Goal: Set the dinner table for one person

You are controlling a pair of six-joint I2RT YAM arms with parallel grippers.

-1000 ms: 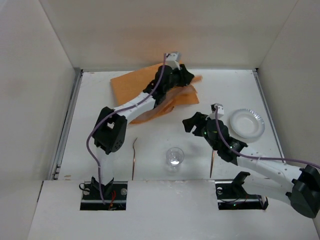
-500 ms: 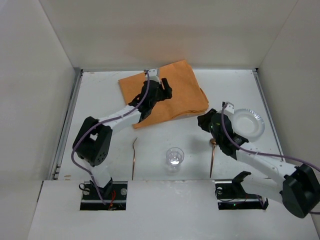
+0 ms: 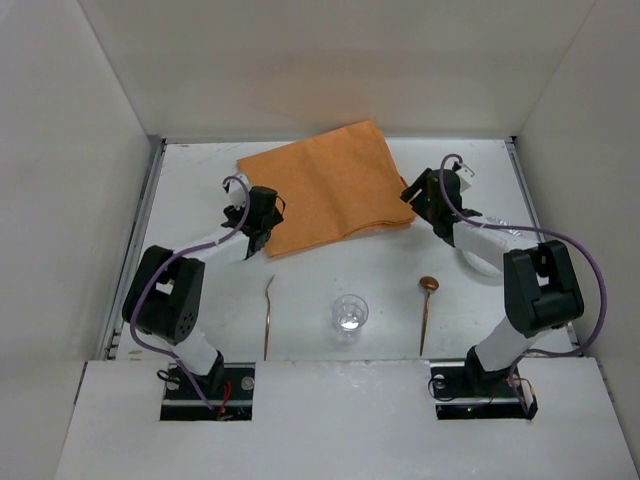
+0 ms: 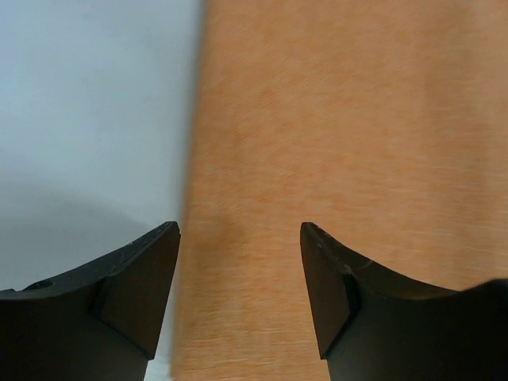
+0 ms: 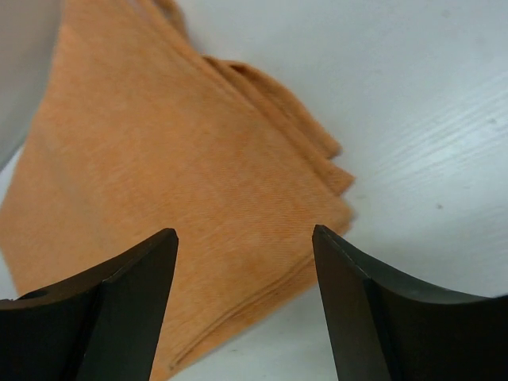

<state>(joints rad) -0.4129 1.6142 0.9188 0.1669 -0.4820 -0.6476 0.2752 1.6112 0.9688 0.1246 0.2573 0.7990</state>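
A folded orange cloth (image 3: 325, 190) lies flat at the back middle of the white dinner table (image 3: 330, 265). My left gripper (image 3: 262, 212) is open and empty at the cloth's near left edge. In the left wrist view its fingers straddle that edge of the cloth (image 4: 341, 159) low over it, the gripper (image 4: 240, 238) open. My right gripper (image 3: 420, 195) is open and empty at the cloth's right corner. In the right wrist view the layered corner of the cloth (image 5: 159, 159) lies ahead of the open gripper (image 5: 244, 242).
A clear glass (image 3: 350, 312) stands near the front middle. A thin fork (image 3: 268, 315) lies to its left and a copper spoon (image 3: 427, 310) to its right. A white plate (image 3: 480, 265) at the right is mostly hidden under my right arm. White walls enclose the table.
My left gripper has drawn back from over the cloth to its near left edge, and the cloth now lies flat. My right gripper has moved from mid-table back to the cloth's right corner.
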